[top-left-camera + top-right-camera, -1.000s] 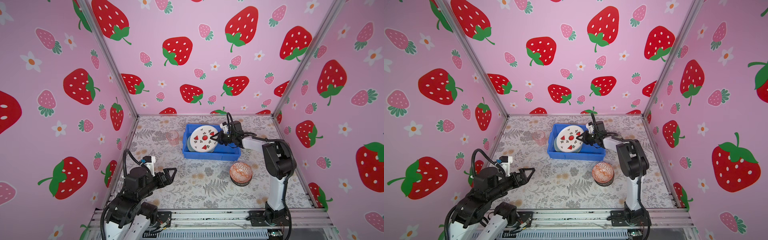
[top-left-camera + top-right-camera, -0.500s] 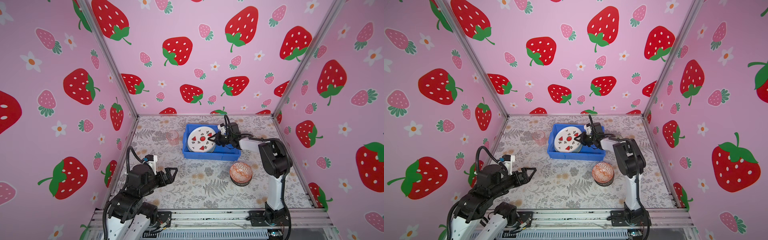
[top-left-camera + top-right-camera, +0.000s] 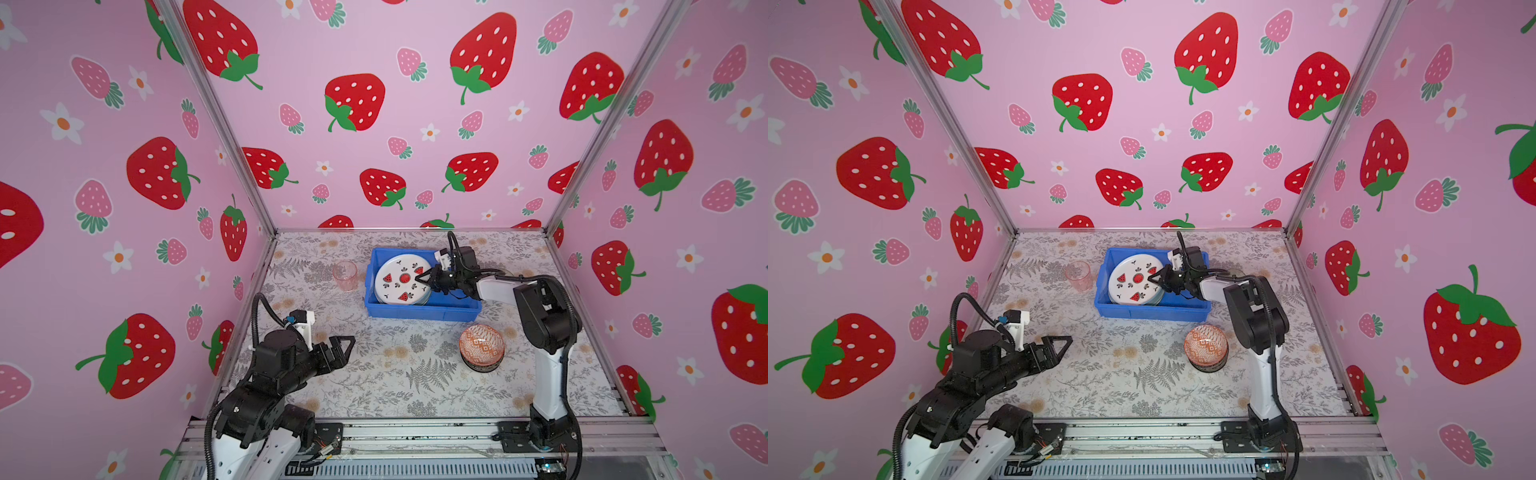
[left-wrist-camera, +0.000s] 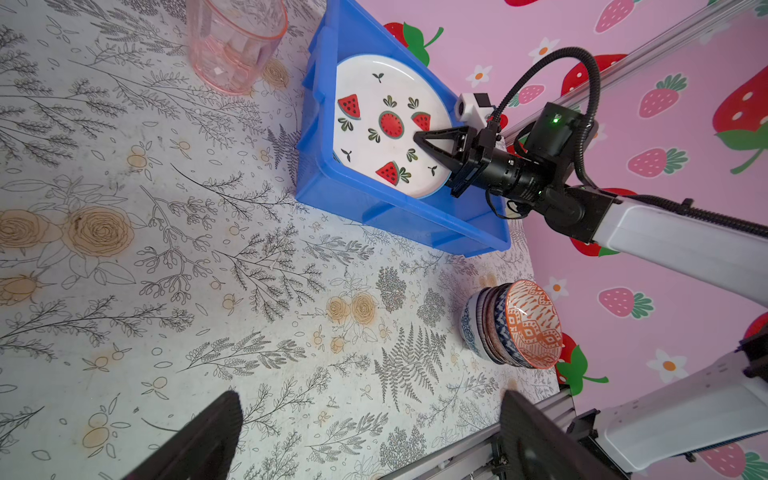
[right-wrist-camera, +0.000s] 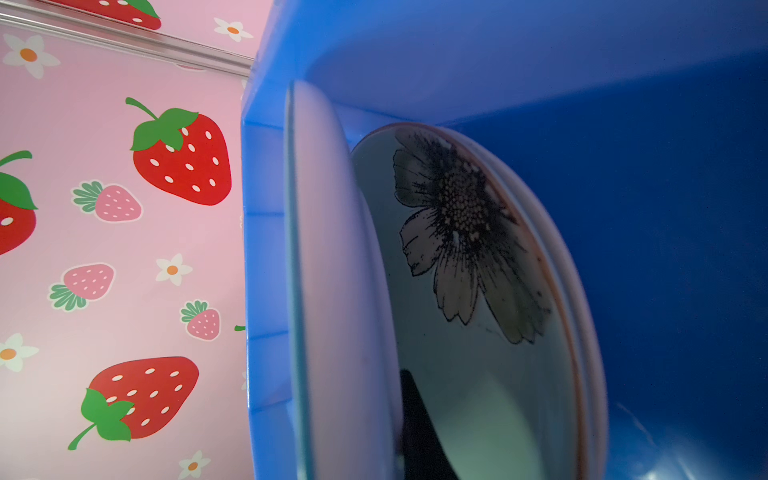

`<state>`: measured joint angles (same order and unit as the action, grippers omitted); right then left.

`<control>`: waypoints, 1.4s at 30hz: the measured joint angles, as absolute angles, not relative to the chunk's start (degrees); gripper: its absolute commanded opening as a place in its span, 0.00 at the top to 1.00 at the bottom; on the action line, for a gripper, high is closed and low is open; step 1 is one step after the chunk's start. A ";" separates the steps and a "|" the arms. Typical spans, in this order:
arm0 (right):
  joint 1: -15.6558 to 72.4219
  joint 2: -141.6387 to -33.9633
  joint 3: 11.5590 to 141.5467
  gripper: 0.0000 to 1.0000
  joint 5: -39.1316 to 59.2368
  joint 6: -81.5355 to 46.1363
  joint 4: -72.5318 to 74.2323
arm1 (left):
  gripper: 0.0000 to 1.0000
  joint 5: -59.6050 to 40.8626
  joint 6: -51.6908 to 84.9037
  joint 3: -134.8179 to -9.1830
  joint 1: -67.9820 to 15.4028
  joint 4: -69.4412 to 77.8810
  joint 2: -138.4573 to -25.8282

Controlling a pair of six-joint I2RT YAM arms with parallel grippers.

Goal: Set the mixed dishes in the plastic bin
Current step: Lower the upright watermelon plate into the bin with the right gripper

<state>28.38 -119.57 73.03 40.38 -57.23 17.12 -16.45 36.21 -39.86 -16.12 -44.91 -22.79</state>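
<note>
The blue plastic bin [image 3: 419, 311] [image 3: 1150, 312] [image 4: 395, 216] stands at the back middle of the table. My right gripper [image 3: 424, 279] [image 3: 1156, 278] [image 4: 417, 137] reaches into it, shut on the rim of the white watermelon plate [image 3: 399, 286] [image 3: 1131, 291] [image 4: 374, 95]. The plate's underside [image 5: 332, 270] tilts above a mint-green flower plate [image 5: 478, 332] lying in the bin, with one black finger [image 5: 422, 432] between them. A pink tumbler [image 3: 345, 275] [image 3: 1078, 275] [image 4: 235, 41] stands left of the bin. My left gripper [image 3: 347, 349] [image 3: 1065, 347] [image 4: 370, 436] hovers open and empty at the front left.
A stack of small bowls with an orange-red one on top [image 3: 482, 347] [image 3: 1205, 347] [image 4: 519, 328] sits in front of the bin's right end, close to the right arm's upright link. Strawberry-print walls close off the left, back and right sides.
My right gripper has carried the watermelon plate a little further left and lower into the bin. The left arm has barely shifted and stays open.
</note>
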 measured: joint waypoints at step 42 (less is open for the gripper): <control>30.61 -119.77 85.14 0.49 25.80 -37.19 -8.12 | 0.01 -16.51 35.99 -39.83 -16.01 -43.75 -24.25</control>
